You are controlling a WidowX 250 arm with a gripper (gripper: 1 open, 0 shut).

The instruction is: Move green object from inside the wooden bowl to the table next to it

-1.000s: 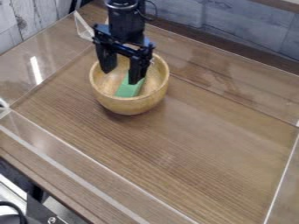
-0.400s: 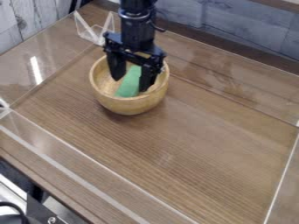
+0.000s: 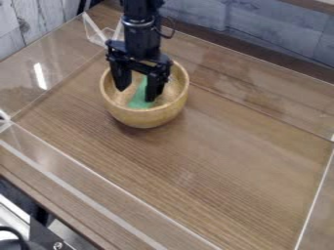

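surface: dark brown wood-grain counter [image 3: 209, 166], glossy | edges: low clear walls [image 3: 78, 200] | on it: wooden bowl [image 3: 146, 109], far-left part

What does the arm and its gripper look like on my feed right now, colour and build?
The arm is black, a slim dark column coming down from the top edge. Its gripper is also black, with a blocky body and two long, straight dark fingers. No markings or coloured parts are legible at this resolution, but I can make out a thin black cable looping off the column's right side near the top.
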